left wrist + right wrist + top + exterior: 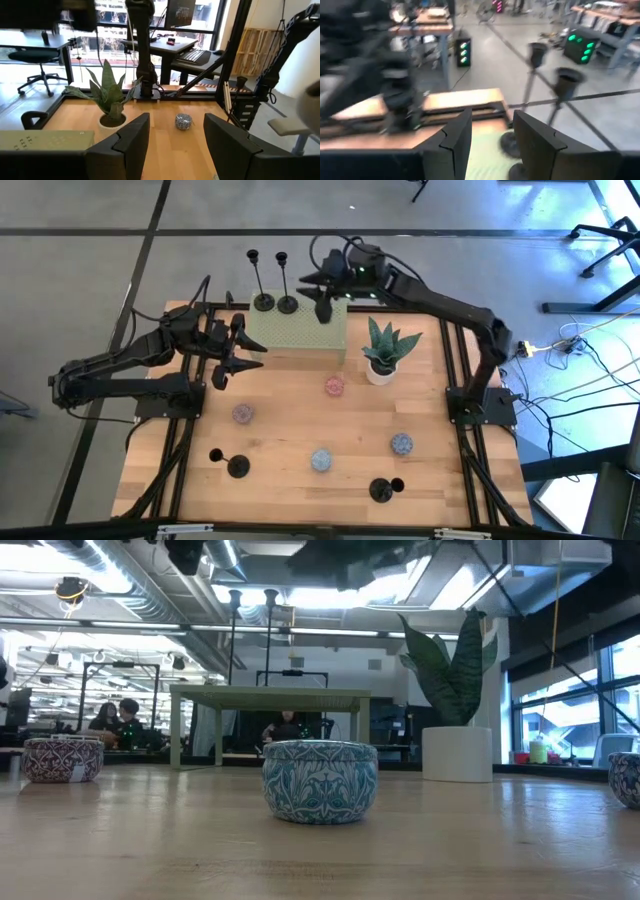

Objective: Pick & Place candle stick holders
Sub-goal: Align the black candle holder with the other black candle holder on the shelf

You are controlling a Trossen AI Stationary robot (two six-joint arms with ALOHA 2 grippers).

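Observation:
Two black candle stick holders (263, 302) (287, 304) stand by their round bases on a pale green box (300, 332) at the table's far edge. They also show in the right wrist view (534, 75) (565, 92). Two more holders (232, 463) (385, 488) are near the table's front edge. My right gripper (323, 310) is open and empty over the box, just right of the standing pair, with its fingers (457, 140) pointing at them. My left gripper (250, 352) is open and empty at the box's left end.
A potted green plant (382, 350) stands right of the box. Several small patterned tins (334, 386) (243, 414) (321, 459) (401, 444) lie scattered on the wooden table (290, 420). People sit in the room beyond (120, 720).

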